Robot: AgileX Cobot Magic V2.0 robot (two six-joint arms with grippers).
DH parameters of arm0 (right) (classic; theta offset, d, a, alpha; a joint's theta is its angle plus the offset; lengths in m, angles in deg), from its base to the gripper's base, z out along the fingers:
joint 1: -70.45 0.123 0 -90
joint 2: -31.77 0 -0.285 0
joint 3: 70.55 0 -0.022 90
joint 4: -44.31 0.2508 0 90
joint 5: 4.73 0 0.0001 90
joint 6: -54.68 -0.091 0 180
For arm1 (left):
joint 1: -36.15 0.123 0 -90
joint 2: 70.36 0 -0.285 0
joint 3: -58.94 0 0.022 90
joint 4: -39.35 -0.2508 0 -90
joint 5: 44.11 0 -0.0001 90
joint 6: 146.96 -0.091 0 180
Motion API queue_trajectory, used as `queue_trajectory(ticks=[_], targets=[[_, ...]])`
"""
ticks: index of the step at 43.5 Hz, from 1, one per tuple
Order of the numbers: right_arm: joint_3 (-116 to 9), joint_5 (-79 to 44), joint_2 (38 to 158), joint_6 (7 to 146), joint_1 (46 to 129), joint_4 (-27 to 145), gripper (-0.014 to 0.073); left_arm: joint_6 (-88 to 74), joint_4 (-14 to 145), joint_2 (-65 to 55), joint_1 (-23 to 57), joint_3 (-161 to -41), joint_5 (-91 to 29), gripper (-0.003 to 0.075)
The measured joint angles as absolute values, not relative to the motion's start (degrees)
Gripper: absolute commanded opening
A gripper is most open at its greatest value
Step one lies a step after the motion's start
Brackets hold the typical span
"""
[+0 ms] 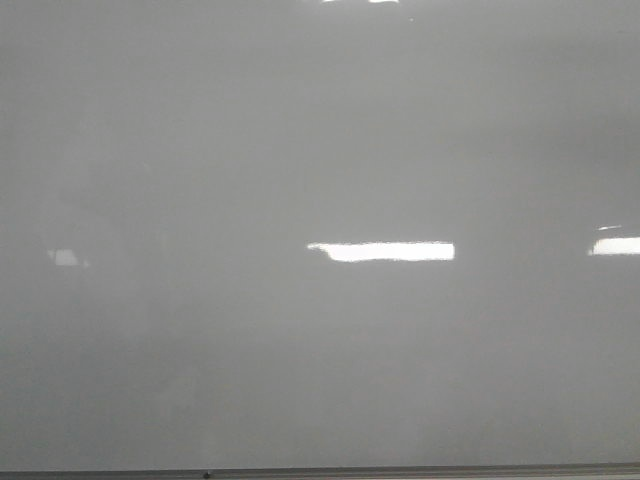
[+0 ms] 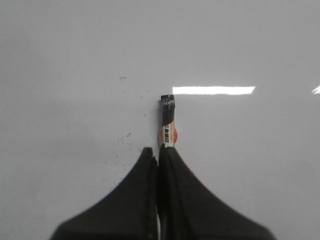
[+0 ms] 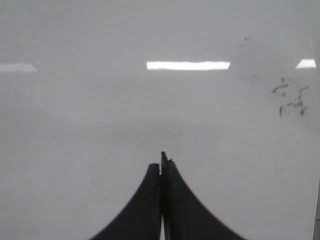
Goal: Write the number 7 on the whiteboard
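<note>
The large glossy pale grey whiteboard (image 1: 320,150) fills every view, bare of any figure. The left gripper (image 2: 159,156) has its jaws clenched on a black labelled marker (image 2: 168,122) pointing lengthwise straight out at the board. The right gripper's (image 3: 162,167) jaws are pressed together, grasping nothing.

Glossy grey whiteboard (image 1: 200,150), upright, unmarked, bright reflections, thin bottom edge

Bright rect. light reflections (image 1: 382,251) across glossy grey surface; thin metal strip (image 1: 400,471) along btm edge.
</note>
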State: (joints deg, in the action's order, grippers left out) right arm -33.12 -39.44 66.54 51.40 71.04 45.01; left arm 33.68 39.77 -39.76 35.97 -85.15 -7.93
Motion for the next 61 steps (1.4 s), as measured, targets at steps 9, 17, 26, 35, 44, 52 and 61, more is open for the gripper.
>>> queue_trajectory(ticks=[9,17,26,35,44,52,61], targets=[[-33.1,-40.5,67.5,51.3,71.0,45.0,-0.0067,33.7,39.8,-37.9,36.0,-82.9,-8.1,-0.002],[-33.1,-40.8,67.8,52.4,71.0,45.0,-0.0033,33.7,39.8,-36.8,36.0,-82.1,-8.3,-0.0013],[-33.1,-43.1,69.8,58.0,71.0,45.2,0.0391,33.7,39.8,-35.1,36.0,-82.1,-8.0,0.0258],[-33.1,-43.3,71.5,59.1,71.0,45.3,0.0589,33.7,39.8,-30.1,36.0,-82.1,-6.2,0.0508],[-33.1,-43.3,71.6,59.2,71.0,45.4,0.0581,33.7,39.8,-20.7,36.0,-82.9,-5.8,0.0489],[-33.1,-43.3,71.6,59.2,71.0,45.4,0.0581,33.7,39.8,-10.5,36.0,-86.6,-8.7,0.0489],[-33.1,-43.1,71.6,59.2,71.0,45.4,0.0581,33.7,40.0,0.6,36.0,-90.8,-11.6,0.0489]])
